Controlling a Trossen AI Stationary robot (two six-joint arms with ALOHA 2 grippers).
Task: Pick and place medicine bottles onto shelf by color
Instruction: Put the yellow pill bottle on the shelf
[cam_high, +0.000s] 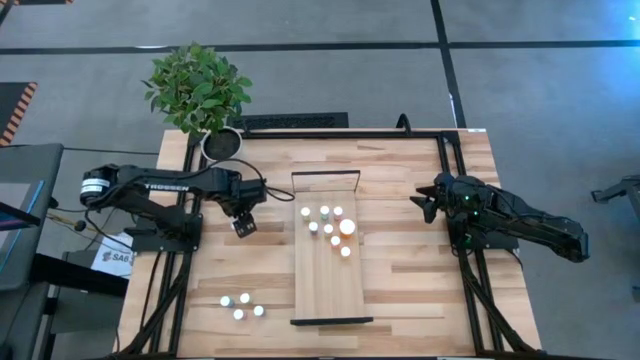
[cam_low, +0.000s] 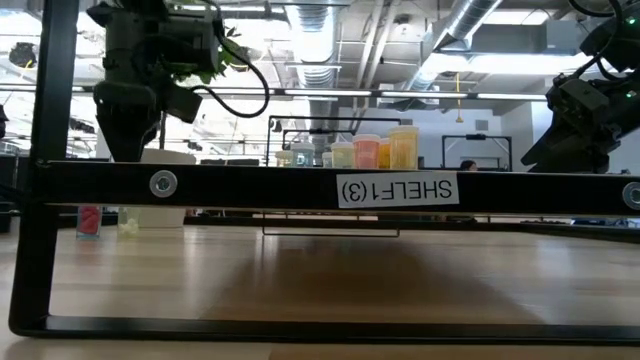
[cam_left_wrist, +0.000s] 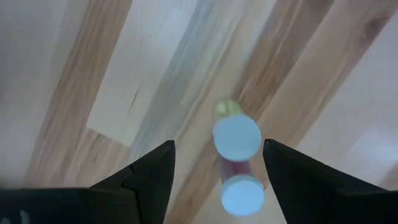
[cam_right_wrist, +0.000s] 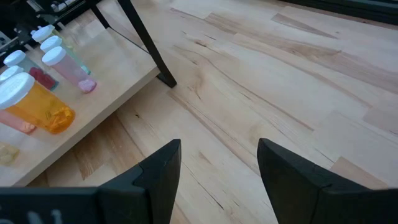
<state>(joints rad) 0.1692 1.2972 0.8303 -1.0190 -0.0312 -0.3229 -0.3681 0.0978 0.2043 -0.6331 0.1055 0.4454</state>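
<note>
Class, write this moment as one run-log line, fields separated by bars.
left pincer: open, above table left of shelf | right pincer: open, waiting right | bottles: cluster on shelf, others on table

Bench (cam_high: 400, 200): light wood planks, seated in a black metal frame. A leafy green plant (cam_high: 195, 85) in a white pot (cam_high: 221, 142) stands at the bench's far left corner (foliage overhangs the edge). Grey floor (cam_high: 330, 85) with dark lines surrounds it. A white label (cam_low: 397, 189) fixed to a black bar shows upside-down lettering.
</note>
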